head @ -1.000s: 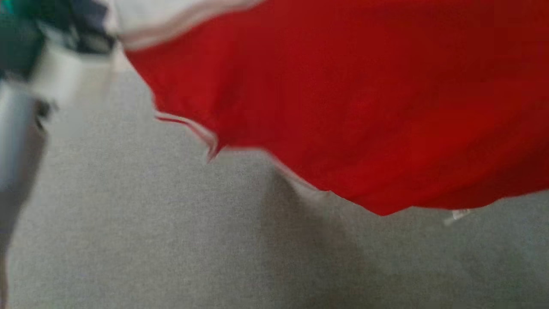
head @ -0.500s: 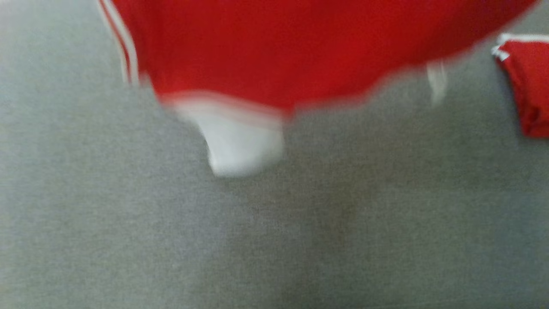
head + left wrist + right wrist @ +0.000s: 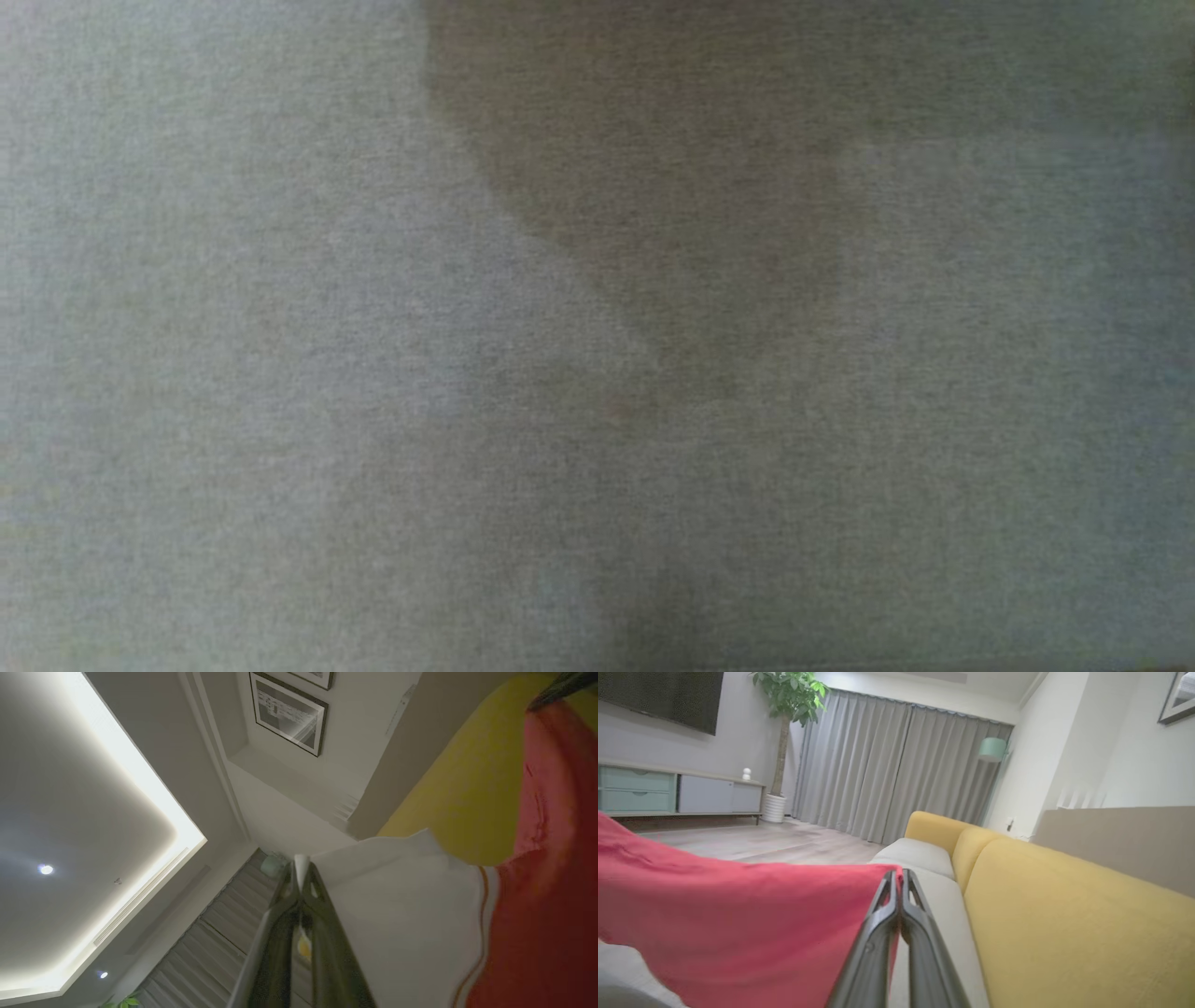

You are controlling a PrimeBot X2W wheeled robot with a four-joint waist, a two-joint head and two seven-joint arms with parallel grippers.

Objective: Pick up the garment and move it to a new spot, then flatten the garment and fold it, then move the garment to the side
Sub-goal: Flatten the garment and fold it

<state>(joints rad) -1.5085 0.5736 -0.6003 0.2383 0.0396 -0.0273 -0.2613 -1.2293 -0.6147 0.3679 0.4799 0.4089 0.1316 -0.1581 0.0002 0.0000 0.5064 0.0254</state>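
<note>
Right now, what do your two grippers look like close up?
The left gripper has two long, dark, glossy fingers that taper to narrow tips, with a small yellowish patch showing between them lower down. The right gripper is the same build: two slim dark grey fingers with a smooth sheen.

R wrist view: red cloth garment left of right end effector, yellow padded sofa to its R; grey pleated curtains behind.
</note>
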